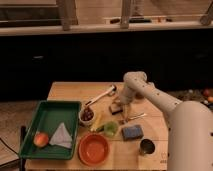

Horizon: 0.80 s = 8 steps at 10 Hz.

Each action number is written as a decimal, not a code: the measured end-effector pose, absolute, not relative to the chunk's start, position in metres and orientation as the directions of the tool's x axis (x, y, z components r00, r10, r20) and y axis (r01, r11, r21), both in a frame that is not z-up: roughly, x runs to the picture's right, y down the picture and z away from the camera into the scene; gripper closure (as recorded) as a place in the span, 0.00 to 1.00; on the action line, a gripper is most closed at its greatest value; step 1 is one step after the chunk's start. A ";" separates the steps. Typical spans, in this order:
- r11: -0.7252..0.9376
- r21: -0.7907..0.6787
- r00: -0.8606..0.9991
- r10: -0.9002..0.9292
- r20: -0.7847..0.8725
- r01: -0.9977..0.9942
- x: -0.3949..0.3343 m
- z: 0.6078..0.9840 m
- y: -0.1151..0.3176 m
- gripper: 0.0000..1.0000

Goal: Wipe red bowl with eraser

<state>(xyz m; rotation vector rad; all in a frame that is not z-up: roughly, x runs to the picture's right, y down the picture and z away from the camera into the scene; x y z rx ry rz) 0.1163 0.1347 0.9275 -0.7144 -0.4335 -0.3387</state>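
Observation:
The red bowl is wide, shallow and orange-red, and sits empty near the table's front edge, just right of the green tray. The eraser, a small tan-topped block with a dark base, lies mid-table behind the bowl. My gripper is down at the eraser's right end, touching it or just over it. The white arm reaches in from the right and bends down to it. The gripper is well behind the bowl and to its right.
A green tray at the left holds an apple and a white cloth. A small white cup, a white-handled brush, a blue-grey sponge, a green item and a dark cup stand around the bowl.

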 end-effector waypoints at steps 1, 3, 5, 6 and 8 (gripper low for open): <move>0.707 -0.556 0.862 -0.153 0.483 0.437 0.118 0.928 0.135 0.38; 0.708 -0.554 0.864 -0.162 0.476 0.438 0.119 0.926 0.130 0.59; 0.711 -0.547 0.863 -0.170 0.476 0.441 0.120 0.927 0.126 0.80; 0.712 -0.544 0.862 -0.174 0.476 0.444 0.121 0.927 0.125 0.88; 0.714 -0.533 0.857 -0.185 0.481 0.454 0.120 0.925 0.119 1.00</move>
